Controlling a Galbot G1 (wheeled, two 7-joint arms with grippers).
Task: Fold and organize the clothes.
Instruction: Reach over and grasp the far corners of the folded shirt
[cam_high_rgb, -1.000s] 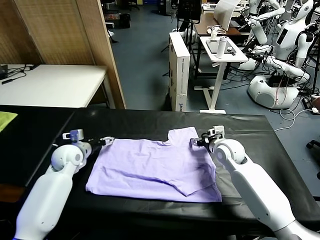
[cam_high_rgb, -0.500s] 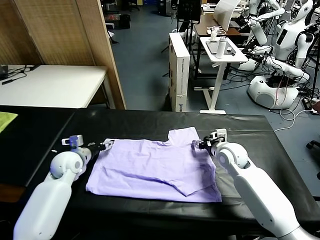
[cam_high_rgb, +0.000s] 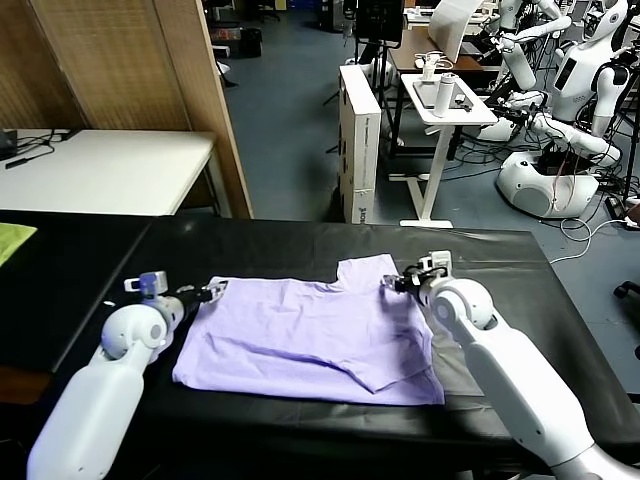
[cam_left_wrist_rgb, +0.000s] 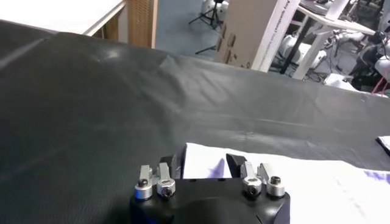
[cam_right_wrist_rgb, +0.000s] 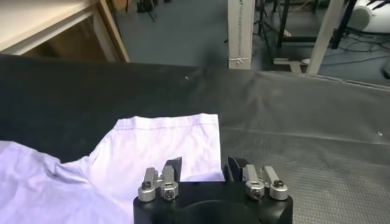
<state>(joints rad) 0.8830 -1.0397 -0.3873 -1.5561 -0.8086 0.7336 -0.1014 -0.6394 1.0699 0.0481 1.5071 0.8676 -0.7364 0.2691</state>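
Observation:
The clothes, one light lavender T-shirt (cam_high_rgb: 310, 335), lie spread flat on the black table (cam_high_rgb: 520, 270), with one sleeve pointing toward the far edge. My left gripper (cam_high_rgb: 210, 291) is low at the shirt's far left corner. In the left wrist view that corner (cam_left_wrist_rgb: 204, 165) lies between the fingers of my left gripper (cam_left_wrist_rgb: 205, 163), which stand apart. My right gripper (cam_high_rgb: 393, 284) is at the sleeve on the right. In the right wrist view the sleeve's edge (cam_right_wrist_rgb: 183, 143) reaches in between the fingers of my right gripper (cam_right_wrist_rgb: 204, 165), also apart.
A yellow-green cloth (cam_high_rgb: 12, 238) lies at the far left on the black surface. Behind the table stand a white table (cam_high_rgb: 100, 170), a wooden screen (cam_high_rgb: 130, 60), an upright cardboard box (cam_high_rgb: 358, 140), a white side table (cam_high_rgb: 445, 100) and other robots (cam_high_rgb: 575, 90).
Both grippers' jaws have drawn narrower around the shirt's edges. The left gripper has shifted slightly lower and nearer to me at the corner; the shirt has not moved.

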